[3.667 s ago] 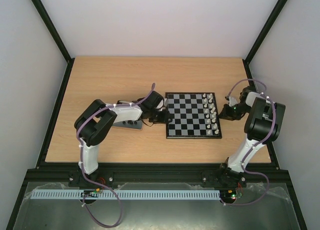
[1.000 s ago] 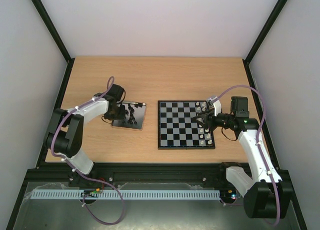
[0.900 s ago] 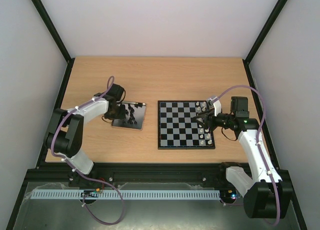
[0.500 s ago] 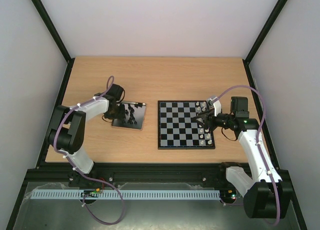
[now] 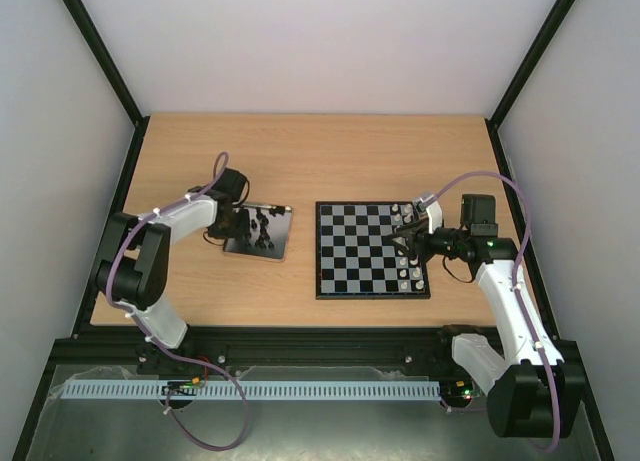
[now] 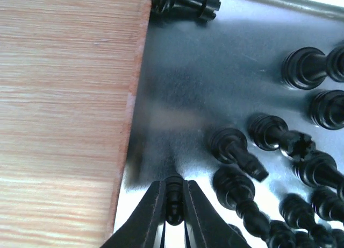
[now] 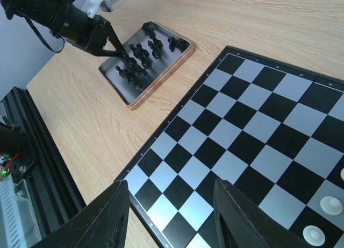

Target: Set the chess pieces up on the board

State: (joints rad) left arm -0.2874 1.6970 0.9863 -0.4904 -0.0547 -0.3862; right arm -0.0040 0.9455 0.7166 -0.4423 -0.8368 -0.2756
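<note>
Light wood table (image 5: 300, 151), pale walls, black frame posts. Left gripper (image 6: 173, 190): jaws nearly together, pinched on one small black piece (image 6: 173, 202) just inside left edge of shiny metal tray (image 6: 177, 76); kind of piece unclear from wrist view. Right of that grip, other black chess pieces (image 6: 236, 151) mostly standing upright on tray, crowded, several touching; one more lying at tray's far edge. Tray wood-rimmed, flat on table, left of board (image 5: 365, 251) and apart from it. Left arm reaching in from tray's left side. Right gripper (image 7: 171, 186): jaws spread wide, nothing between them, hovering over board's right part, fingers pointing toward tray. Below it, bare chequered squares. White pieces (image 5: 410, 259) upright along board's right side, just beside right gripper's tip in overhead view. Board flat on table, right of centre, thin black border all round. Right arm coming in from board's right side, purple cable looped above it.
</note>
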